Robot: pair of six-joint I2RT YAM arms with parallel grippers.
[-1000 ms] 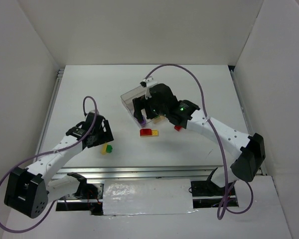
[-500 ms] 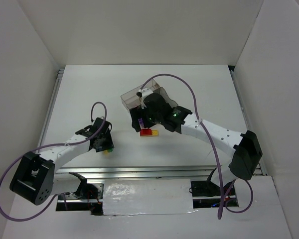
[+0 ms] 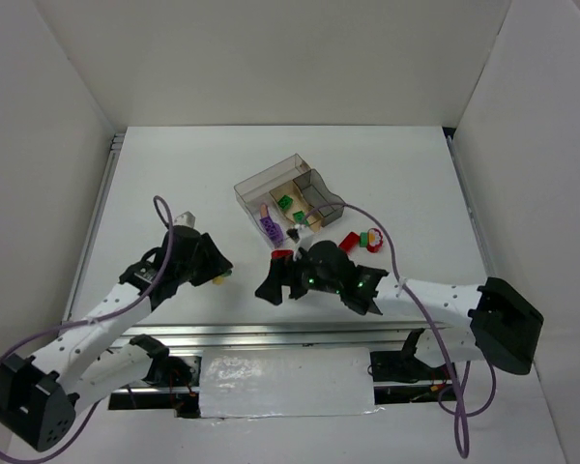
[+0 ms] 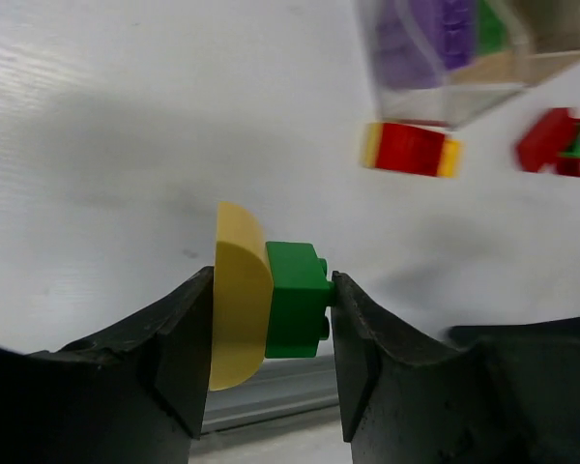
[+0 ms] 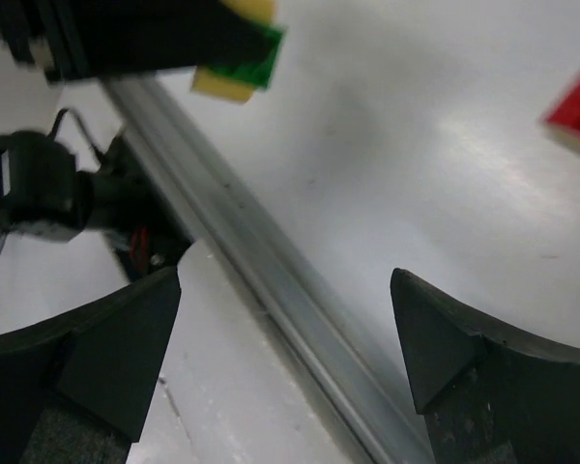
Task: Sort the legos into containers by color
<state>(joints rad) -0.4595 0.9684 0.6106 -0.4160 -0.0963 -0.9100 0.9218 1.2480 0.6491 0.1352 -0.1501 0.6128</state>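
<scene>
Since a second ago the left gripper [image 4: 271, 295] has closed on a brick pair that lay loose, and the right arm has swung off the containers toward the worktop's near edge. The left jaws now pinch a curved yellow plastic lego [image 4: 240, 300] joined to a studded green plastic lego [image 4: 296, 302], with one finger on each side. The right gripper [image 5: 285, 290] stands spread wide with nothing between its fingers, over the white worktop, short of the aluminium rail [image 5: 213, 208] along its near edge.

From above, the pinched pair shows only as a yellow and green speck at the left fingertips; the left wrist view also shows both colours. The right wrist view catches the pair blurred at its top edge. It also shows a red piece [image 5: 576, 106] cut off at the right edge; which brick that is cannot be told.

Beyond the left jaws lies a red-and-yellow lego [image 4: 411, 150], which the right gripper mostly hides from above. The clear and smoky plastic containers [image 3: 261, 184] sit mid-worktop, holding purple legos [image 3: 269, 227] and green legos [image 3: 286, 201]. A red lego [image 3: 350, 240] and a small red-and-green cluster [image 3: 372, 237] lie just right of them.
</scene>
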